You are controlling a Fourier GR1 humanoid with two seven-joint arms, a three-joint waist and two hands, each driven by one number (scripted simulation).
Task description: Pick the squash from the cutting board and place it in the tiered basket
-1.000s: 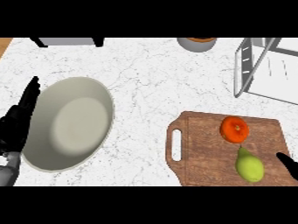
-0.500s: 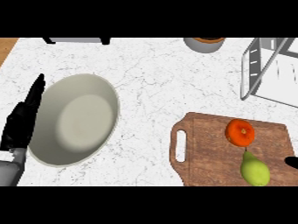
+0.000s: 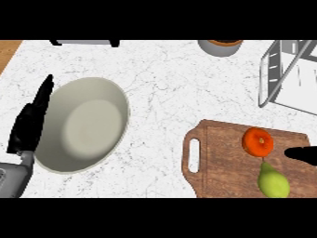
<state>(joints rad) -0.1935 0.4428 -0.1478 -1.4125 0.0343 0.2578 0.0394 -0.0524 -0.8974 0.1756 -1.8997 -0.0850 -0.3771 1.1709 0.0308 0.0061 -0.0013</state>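
The brown cutting board (image 3: 222, 162) sits on the white counter (image 3: 168, 88); a green squash (image 3: 273, 181) lies on the board, with an orange tomato (image 3: 258, 141) just above it; the right hand (image 3: 312, 155) pokes in over the board's right edge, beside the squash; far left of the board is a big bowl (image 3: 82, 124); the left hand (image 3: 30, 122) rests with straight fingers by the bowl; the tiered basket (image 3: 299, 74) stands above the board.
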